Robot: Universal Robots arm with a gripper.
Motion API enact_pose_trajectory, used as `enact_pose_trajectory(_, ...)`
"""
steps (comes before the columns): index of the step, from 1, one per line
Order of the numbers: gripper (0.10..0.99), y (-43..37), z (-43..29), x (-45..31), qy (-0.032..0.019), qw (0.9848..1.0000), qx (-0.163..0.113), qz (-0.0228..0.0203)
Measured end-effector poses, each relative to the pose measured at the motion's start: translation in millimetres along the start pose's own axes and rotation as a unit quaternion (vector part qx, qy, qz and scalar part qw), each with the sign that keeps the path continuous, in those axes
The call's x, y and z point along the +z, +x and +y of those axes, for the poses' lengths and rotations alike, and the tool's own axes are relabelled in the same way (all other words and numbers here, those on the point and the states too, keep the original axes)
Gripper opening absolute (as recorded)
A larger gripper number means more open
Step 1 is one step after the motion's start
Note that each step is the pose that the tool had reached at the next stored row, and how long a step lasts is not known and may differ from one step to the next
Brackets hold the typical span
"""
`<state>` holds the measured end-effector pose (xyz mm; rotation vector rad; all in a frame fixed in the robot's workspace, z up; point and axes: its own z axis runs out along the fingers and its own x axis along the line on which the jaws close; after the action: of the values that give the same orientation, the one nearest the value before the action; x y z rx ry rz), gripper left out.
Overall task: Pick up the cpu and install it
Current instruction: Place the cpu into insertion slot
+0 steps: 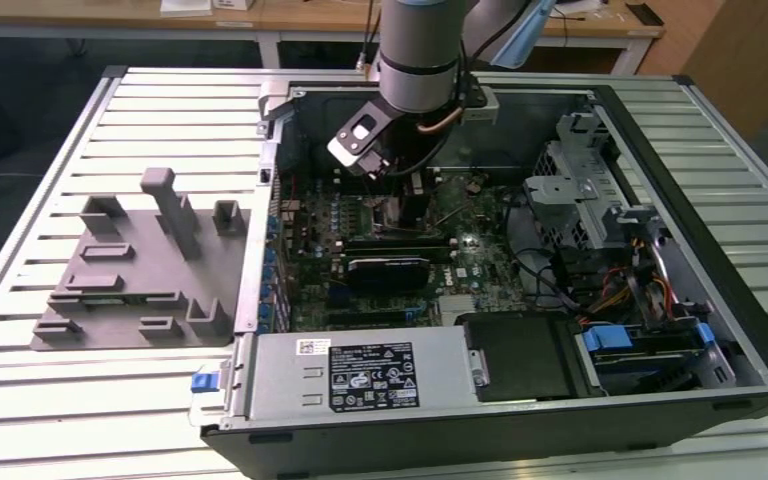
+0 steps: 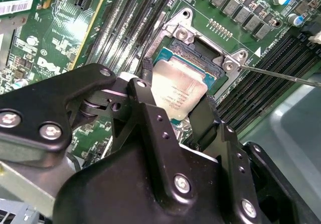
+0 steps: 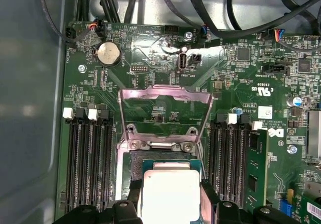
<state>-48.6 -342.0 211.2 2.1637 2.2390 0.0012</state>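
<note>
Your cpu (image 3: 170, 196) (image 2: 176, 91) is a flat square chip with a pale silver-beige top plate and a thin darker green rim, and you can see it in both wrist views. It sits squarely between the two black fingers (image 3: 134, 198) of the claw (image 3: 170, 186), which press on two opposite edges. It lies plate-up and roughly level at the fingertips, over the open socket (image 2: 200, 58). You cannot tell whether it rests in the socket or hangs just above.
</note>
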Motion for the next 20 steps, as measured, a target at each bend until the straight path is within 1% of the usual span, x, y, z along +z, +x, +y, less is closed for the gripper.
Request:
enact_pose_trajectory(5,0.541,3.7,0.1,3.0,0.0,1.0,0.0,-0.0041)
enact_pose_trajectory(9,0.541,4.5,0.1,6.1,0.0001,1.0,0.0,-0.0059)
enact_pose_trajectory(20,0.541,4.7,-1.0,12.0,0.0004,1.0,0.007,-0.0065)
